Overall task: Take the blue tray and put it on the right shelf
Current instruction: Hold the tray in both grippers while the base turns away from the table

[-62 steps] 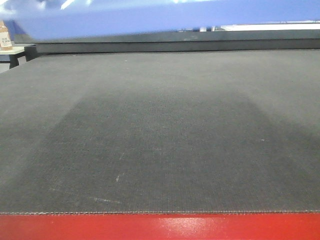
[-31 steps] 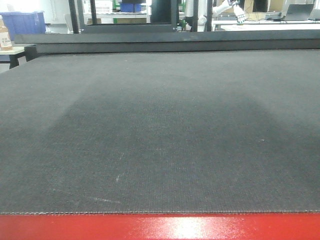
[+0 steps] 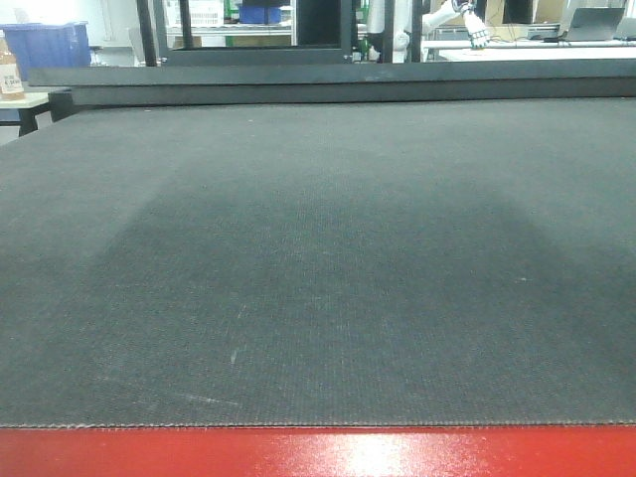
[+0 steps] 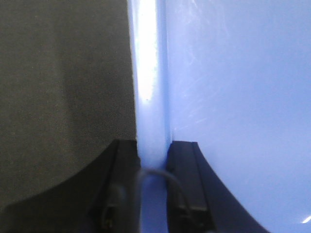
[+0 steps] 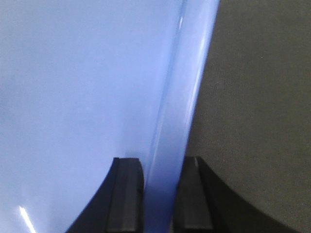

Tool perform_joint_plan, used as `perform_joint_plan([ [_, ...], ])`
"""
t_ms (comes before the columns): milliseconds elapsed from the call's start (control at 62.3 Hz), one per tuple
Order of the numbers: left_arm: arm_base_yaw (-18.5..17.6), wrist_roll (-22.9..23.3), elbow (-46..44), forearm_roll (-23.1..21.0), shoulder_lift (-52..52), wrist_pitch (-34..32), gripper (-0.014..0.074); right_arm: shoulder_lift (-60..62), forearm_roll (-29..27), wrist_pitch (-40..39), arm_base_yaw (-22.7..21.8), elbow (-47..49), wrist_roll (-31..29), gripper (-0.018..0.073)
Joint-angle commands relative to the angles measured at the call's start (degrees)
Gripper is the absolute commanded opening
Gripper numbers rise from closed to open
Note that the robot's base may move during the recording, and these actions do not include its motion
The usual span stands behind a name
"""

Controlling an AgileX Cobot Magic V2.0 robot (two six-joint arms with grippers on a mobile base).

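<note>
The light-blue tray (image 4: 233, 97) fills the right of the left wrist view, and its left rim runs down between the black fingers of my left gripper (image 4: 153, 150), which is shut on it. In the right wrist view the blue tray (image 5: 82, 97) fills the left side, with my right gripper (image 5: 163, 167) shut on its right rim. Below the tray lies the black mat (image 4: 63, 87). The tray and both grippers are out of the front view. The right shelf is out of view.
The black-matted table (image 3: 318, 258) with a red front edge (image 3: 318, 452) fills the front view. Beyond its raised far edge stand a dark blue bin (image 3: 45, 45) at far left, black frame uprights (image 3: 159, 30) and a bench with a laptop (image 3: 596, 22).
Two seconds ago the tray's blue underside crossed the top of the front view. It has since risen out of that view, and the room behind shows.
</note>
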State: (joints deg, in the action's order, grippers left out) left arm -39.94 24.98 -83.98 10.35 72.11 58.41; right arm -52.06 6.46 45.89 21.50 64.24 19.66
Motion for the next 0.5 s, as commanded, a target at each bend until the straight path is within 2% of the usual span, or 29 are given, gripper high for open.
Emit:
perform_joint_plan([
  [0, -0.4, -1.4, -1.7, 2.9, -1.4, -1.4, -0.0048, 0.6, 1.9, -5.4, -0.3, 1.7, -1.1, 0.0059],
  [482, -0.4, -1.4, -1.7, 2.9, -1.3, -1.4, -0.0048, 0.6, 1.9, -5.4, -0.3, 1.7, -1.1, 0.0059],
])
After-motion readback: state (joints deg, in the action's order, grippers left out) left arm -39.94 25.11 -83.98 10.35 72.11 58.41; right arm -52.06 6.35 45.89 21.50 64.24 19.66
